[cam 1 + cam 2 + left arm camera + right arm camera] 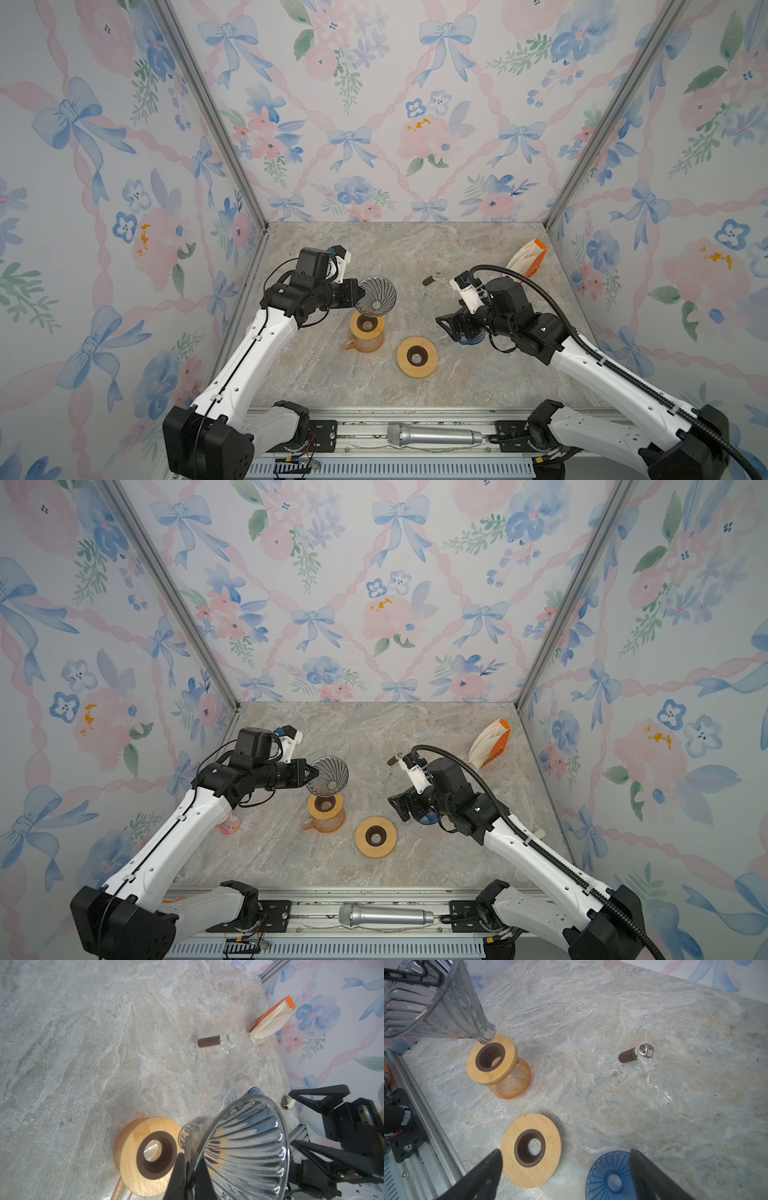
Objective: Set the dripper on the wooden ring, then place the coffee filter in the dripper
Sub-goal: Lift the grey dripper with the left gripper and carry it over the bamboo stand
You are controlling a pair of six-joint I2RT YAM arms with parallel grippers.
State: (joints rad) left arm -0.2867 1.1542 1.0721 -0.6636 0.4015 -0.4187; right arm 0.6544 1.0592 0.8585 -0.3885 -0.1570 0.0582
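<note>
My left gripper (360, 293) (190, 1159) is shut on the rim of a clear ribbed glass dripper (376, 296) (330, 775) (245, 1147) (421, 997). It holds the dripper tilted, spout down, just over the wooden collar of an orange glass carafe (366, 336) (510, 1082). White coffee filters (525, 257) (490, 742) (270, 1020) stick out of an orange pack at the back right, by the wall. My right gripper (446, 328) (565, 1154) hangs open and empty above the table, right of centre, far from the filters.
A loose wooden ring (417, 356) (548, 1132) lies to the right of the carafe. Under my right gripper sits a blue ribbed dripper (608, 1169). A clear glass piece with a brown handle (431, 279) (627, 1056) lies mid-table. A microphone (434, 435) rests on the front rail.
</note>
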